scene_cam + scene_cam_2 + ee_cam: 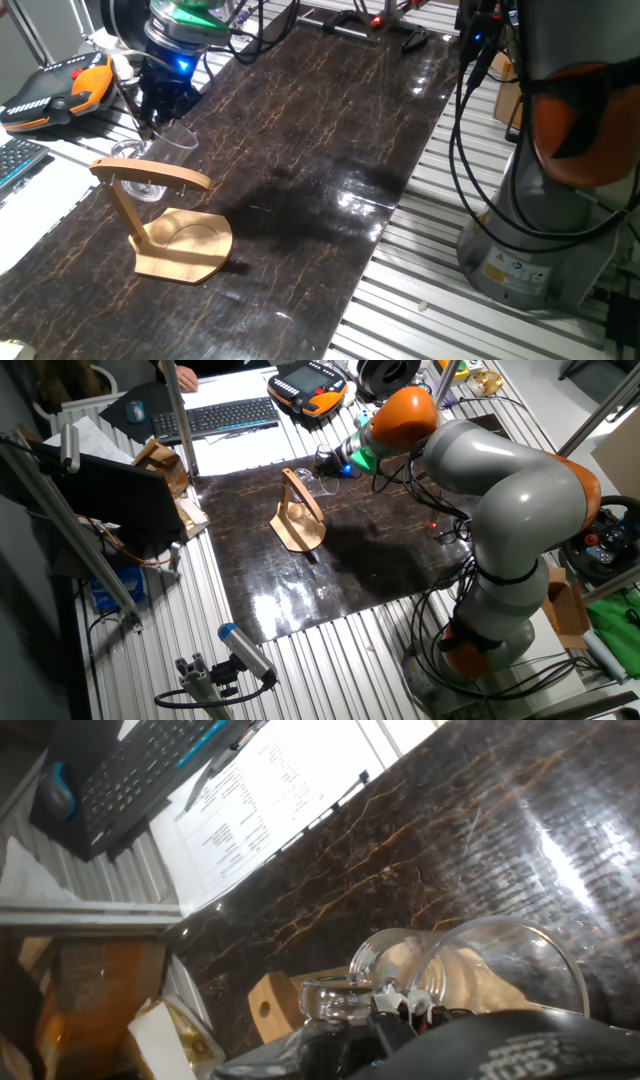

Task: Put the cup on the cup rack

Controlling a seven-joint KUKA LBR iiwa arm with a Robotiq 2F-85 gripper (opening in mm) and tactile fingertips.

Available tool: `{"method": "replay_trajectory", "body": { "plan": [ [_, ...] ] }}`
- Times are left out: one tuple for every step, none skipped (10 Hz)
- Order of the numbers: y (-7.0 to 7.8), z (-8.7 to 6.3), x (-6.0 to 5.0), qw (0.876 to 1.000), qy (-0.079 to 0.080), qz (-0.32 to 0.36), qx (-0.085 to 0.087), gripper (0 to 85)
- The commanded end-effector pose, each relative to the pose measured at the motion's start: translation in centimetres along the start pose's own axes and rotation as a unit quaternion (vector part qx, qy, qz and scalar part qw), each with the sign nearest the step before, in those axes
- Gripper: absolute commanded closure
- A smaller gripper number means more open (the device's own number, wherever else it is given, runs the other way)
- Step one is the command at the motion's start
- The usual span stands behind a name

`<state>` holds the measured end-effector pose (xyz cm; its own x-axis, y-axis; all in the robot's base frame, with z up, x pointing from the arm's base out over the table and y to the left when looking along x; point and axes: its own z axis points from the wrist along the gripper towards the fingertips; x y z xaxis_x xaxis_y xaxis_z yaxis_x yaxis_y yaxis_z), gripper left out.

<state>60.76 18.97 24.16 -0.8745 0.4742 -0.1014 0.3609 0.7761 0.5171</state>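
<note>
The step in hand looked like hanging the cup [170,140] by its foot on the rack [165,215], which stood at the left of one fixed view on the dark marble desk [330,150]. To do it well, the arm would need to turn the cup so its foot is up, line the stem up with the pegs under the curved top arm, and lower slowly, since a knock could tip the light wooden stand. The pegs were small but could be made out.

The pincer [163,108] hung at the upper left of that view, just above and behind the top of the rack. Its fingers were pressed in on the cup's stem, gripping near the foot as far as the hand view showed. The cup [450,970] lay tipped on its side in the grip, clear of the desk, with the wooden rack [275,1005] just beneath it.
</note>
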Motion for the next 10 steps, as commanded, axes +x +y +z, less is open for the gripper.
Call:
{"method": "replay_trajectory", "body": {
  "plan": [
    [0.02,0.03,0.11,1.000,-0.002,-0.005,-0.001,84.0],
    [0.04,0.08,0.17,1.000,-0.005,-0.006,-0.002,84.0],
    [0.11,0.23,0.28,1.000,-0.012,-0.011,-0.003,84.0],
    [0.19,0.46,0.44,1.000,-0.020,-0.014,-0.004,84.0],
    [0.24,0.61,0.56,1.000,-0.023,-0.015,-0.001,83.3],
    [0.26,0.63,0.57,1.000,-0.024,-0.016,0.005,79.7],
    [0.31,0.66,0.57,1.000,-0.024,-0.012,0.012,72.3],
    [0.34,0.69,0.57,0.999,-0.026,-0.009,0.017,66.3],
    [0.32,0.69,0.55,1.000,-0.025,-0.008,0.018,64.7],
    [0.30,0.66,0.53,1.000,-0.024,-0.004,0.018,63.0]
  ]
}}
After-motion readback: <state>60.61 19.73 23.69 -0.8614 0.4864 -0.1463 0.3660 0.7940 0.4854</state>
